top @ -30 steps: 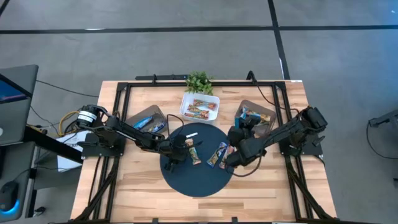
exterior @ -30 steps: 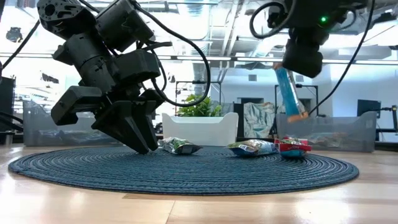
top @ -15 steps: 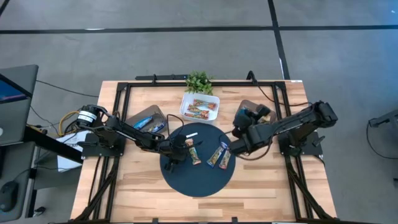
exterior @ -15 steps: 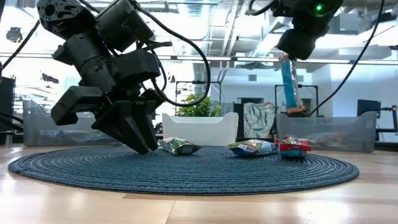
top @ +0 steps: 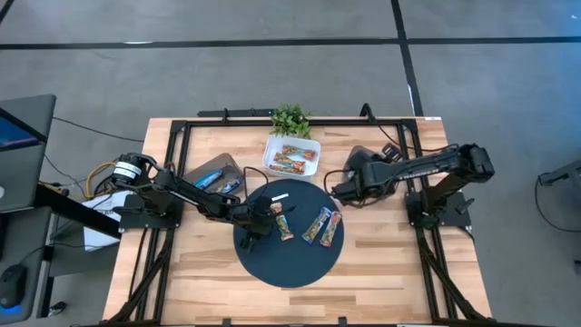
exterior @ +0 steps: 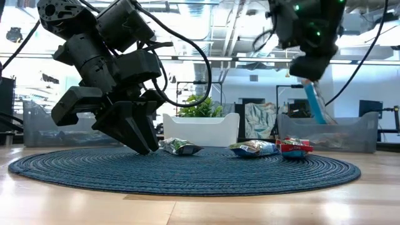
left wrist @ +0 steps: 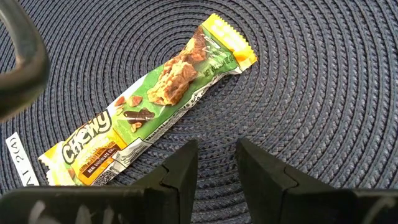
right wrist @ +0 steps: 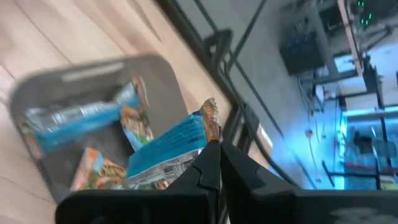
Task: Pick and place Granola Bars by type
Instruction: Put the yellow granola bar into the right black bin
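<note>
1. Two arms are at work: the right gripper (exterior: 310, 67) is raised over the right-hand grey bin (right wrist: 93, 68), and the left gripper (left wrist: 214, 168) is set low on the round blue mat (top: 289, 268).
2. The right fingers are pressed tight on a blue-wrapped granola bar (right wrist: 168, 146), which hangs below them with its long axis tilted off vertical in the low view.
3. The bin lies directly beneath that held bar in the right wrist view; several bars already rest in it, among them a long blue one (right wrist: 71, 118). A release into this bin is judged to be the next move, and nothing is seen in the way.
4. The left jaws are held partly apart and grip nothing. A green-and-yellow chewy bar (left wrist: 149, 106) lies flat on the mat just ahead of the fingertips, not touching them.
5. That bar's long axis runs slantwise across the line of the jaws, so a short advance is judged necessary before a grip across its narrow width.
6. Two more bars (top: 321, 227) lie side by side on the mat towards the right arm, well apart from the left gripper.
7. A white bin (top: 309, 145) with bars stands behind the mat, a left-hand grey bin (top: 218, 165) beside it, and a small plant (top: 290, 117) at the back edge.
8. A thin white strip (top: 278, 195) rests on the mat near the chewy bar.
</note>
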Controlling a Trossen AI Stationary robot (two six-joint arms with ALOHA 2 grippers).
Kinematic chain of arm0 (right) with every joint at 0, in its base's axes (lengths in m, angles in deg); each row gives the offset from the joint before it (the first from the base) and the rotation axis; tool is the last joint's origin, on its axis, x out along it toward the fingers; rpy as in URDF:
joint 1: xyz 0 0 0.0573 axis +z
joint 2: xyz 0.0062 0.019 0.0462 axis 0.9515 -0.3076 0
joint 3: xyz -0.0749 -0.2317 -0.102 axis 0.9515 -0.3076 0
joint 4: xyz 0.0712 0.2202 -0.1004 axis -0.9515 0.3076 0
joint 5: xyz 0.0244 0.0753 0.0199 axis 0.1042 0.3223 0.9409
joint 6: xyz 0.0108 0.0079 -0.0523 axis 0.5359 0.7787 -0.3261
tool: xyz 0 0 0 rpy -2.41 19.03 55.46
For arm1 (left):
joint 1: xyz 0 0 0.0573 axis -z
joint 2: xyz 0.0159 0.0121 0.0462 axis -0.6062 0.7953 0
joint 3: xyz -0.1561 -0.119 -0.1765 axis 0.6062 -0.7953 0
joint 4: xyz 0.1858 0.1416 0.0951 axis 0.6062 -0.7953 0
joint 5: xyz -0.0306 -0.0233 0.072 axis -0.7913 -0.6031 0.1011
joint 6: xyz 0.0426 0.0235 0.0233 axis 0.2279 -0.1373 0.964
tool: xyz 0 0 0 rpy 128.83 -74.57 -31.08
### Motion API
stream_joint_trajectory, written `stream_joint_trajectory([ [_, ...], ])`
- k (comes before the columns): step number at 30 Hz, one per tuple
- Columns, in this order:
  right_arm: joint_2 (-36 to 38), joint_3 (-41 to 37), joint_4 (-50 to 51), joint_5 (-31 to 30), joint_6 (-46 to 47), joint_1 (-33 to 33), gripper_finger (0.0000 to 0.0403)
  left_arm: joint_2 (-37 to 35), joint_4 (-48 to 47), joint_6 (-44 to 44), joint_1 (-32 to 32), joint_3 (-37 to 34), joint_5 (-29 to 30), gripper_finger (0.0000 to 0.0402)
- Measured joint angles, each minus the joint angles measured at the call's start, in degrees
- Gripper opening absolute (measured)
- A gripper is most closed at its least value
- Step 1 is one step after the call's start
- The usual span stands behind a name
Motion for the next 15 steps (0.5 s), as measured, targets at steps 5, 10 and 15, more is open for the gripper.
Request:
stream_joint_trajectory([
  [5, 0.00, -1.78, -0.02, 2.09, 1.37, -0.24, 0.0000, -0.01, 0.08, 0.02, -0.02, 0.00, 0.00, 0.0107],
  [10, -0.02, -2.43, -1.25, 3.15, 1.86, -0.23, 0.0000, 0.01, 0.15, 0.04, -0.01, -0.02, 0.00, 0.0107],
  [15, -0.04, -3.47, -4.93, 4.35, -0.46, -0.23, 0.0023, 0.01, 0.19, 0.03, -0.02, -0.02, 0.00, 0.0107],
])
